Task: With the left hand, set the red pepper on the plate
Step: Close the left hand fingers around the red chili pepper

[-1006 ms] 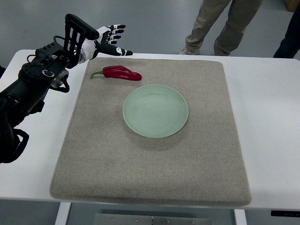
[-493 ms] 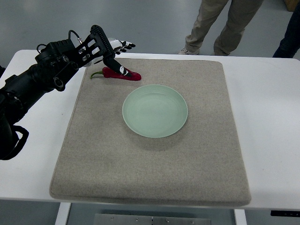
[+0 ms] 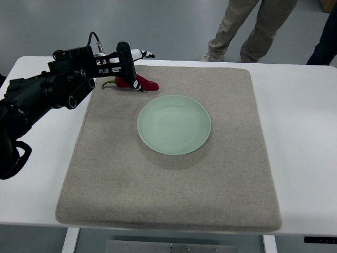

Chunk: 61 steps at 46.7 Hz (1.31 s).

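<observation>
The red pepper [image 3: 148,85] lies on the grey mat's far left part, with its green stem [image 3: 108,84] pointing left. My left hand [image 3: 140,68] has come down over the pepper's middle and hides it. The fingers [image 3: 144,54] still stretch out beyond the pepper and the thumb rests against its near side, so the hand is open. The pale green plate [image 3: 143,126] sits empty in the middle of the mat, just right of and nearer than the pepper. The right arm does not show.
The grey mat [image 3: 174,184] covers most of the white table [image 3: 305,132]. Beyond the table's far edge stand a person's legs [image 3: 253,26], with another person's leg [image 3: 324,37] at the top right corner.
My left arm has swung right and down, from above the mat's far left corner onto the pepper. The pepper and plate have not moved.
</observation>
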Tool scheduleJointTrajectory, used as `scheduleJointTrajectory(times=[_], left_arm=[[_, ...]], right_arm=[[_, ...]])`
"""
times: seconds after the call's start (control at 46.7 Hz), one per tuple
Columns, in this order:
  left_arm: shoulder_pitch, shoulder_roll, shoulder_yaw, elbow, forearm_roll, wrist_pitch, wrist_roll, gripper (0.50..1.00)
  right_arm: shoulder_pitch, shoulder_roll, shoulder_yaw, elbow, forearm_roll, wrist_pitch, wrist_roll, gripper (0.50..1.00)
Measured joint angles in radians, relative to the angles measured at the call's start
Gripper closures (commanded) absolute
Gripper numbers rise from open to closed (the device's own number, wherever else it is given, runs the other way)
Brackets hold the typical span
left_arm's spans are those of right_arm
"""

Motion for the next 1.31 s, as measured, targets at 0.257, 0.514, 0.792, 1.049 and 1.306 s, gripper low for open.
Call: scheduleJointTrajectory(times=[0.257, 0.514, 0.792, 1.049, 1.306], left_arm=[[-0.013, 0.014, 0.001, 0.000, -0.004, -0.099, 0.001, 0.527], [-0.018, 0.019, 0.055, -0.001, 0.009, -0.099, -0.002, 0.544], [-0.032, 0.037, 0.098, -0.002, 0.010, -0.099, -0.007, 0.621], [-0.030, 0.040, 0.097, -0.002, 0.008, -0.099, -0.007, 0.660], [-0.022, 0.040, 0.098, -0.003, 0.008, -0.099, -0.007, 0.761]], right_arm=[[0.000, 0.000, 0.000, 0.000, 0.000, 0.000, 0.000, 0.568], [0.000, 0.000, 0.000, 0.000, 0.000, 0.000, 0.000, 0.568], [0.000, 0.000, 0.001, 0.000, 0.000, 0.000, 0.000, 0.568], [0.000, 0.000, 0.001, 0.000, 0.000, 0.000, 0.000, 0.568], [0.000, 0.000, 0.000, 0.000, 0.000, 0.000, 0.000, 0.568]])
